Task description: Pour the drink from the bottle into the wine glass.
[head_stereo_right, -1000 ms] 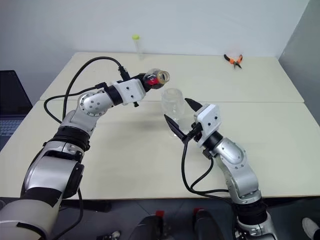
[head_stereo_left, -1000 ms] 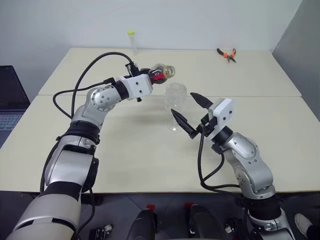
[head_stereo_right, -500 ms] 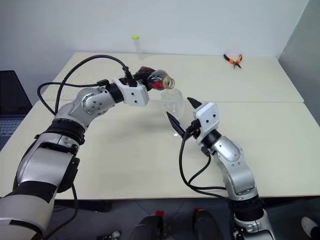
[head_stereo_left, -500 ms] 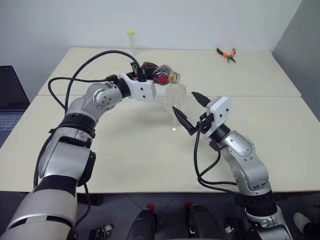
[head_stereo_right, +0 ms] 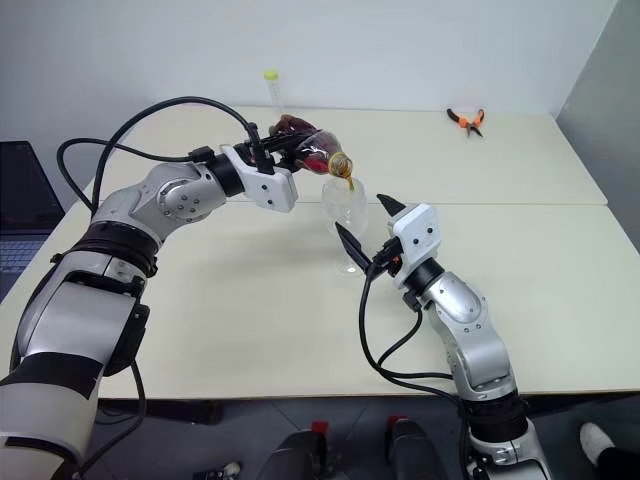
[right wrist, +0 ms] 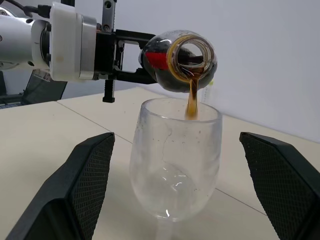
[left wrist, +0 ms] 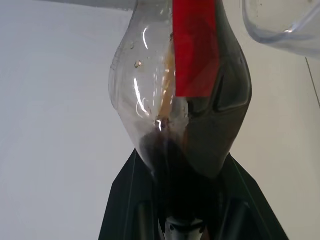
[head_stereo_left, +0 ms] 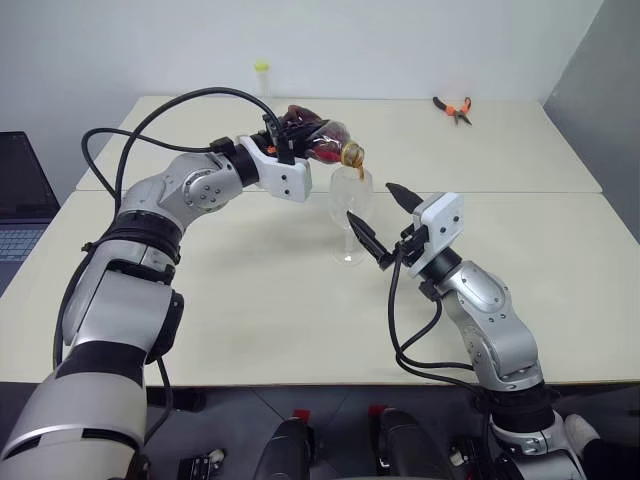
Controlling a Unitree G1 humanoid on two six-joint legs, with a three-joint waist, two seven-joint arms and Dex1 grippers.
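Clamping the bottle (head_stereo_left: 318,140) by its waist, the left gripper (head_stereo_left: 292,138) holds it tipped on its side above the table (head_stereo_left: 250,300), mouth angled down over the glass (head_stereo_left: 350,215). From the uncapped mouth a thin brown stream of drink (right wrist: 192,98) falls inside the glass rim; more dark drink pools in the bottle's lower side, below its red label (left wrist: 195,47). The glass stands upright on its foot near the seam between the two tables, its bowl looking nearly empty. The right gripper (head_stereo_left: 378,224) waits just beside the glass on the near side, fingers (right wrist: 82,185) spread wide apart, flanking the bowl without touching it. Orange pliers (head_stereo_left: 453,108) lie at the far right, and a tall yellow-capped tube (head_stereo_left: 263,82) stands at the far edge.
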